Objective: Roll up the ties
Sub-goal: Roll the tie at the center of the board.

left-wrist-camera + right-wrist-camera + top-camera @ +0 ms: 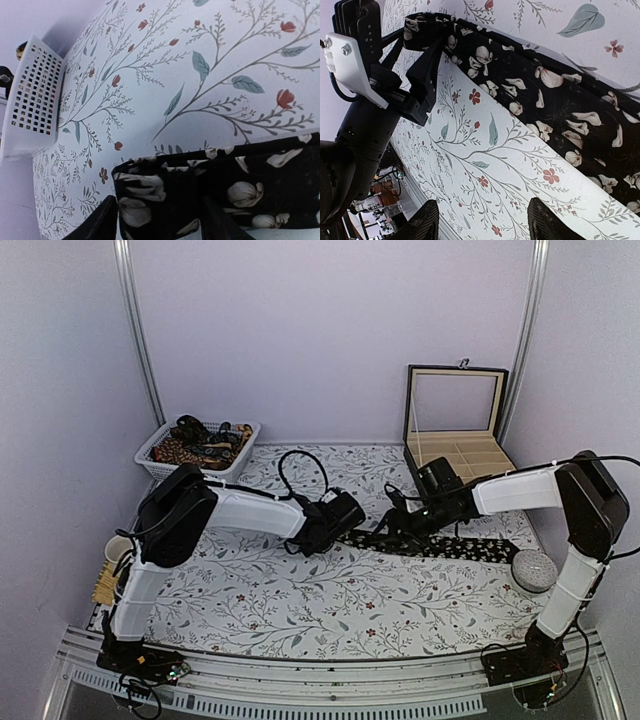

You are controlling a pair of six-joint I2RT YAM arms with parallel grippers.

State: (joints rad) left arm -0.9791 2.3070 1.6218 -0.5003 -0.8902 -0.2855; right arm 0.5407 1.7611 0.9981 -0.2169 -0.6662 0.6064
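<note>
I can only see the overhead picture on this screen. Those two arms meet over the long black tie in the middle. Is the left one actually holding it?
Observer: It does not look so. Its wrist camera shows the left arm with its jaws apart, and the end of the black tie, folded back on itself, lies between them.
Visitor: And the right one?
Observer: The right arm has open jaws too, with only the flowered tablecloth between them. The tie lies beyond their tips.
Visitor: Are those specks on it dots?
Observer: Up close they are pale blossoms.
</note>
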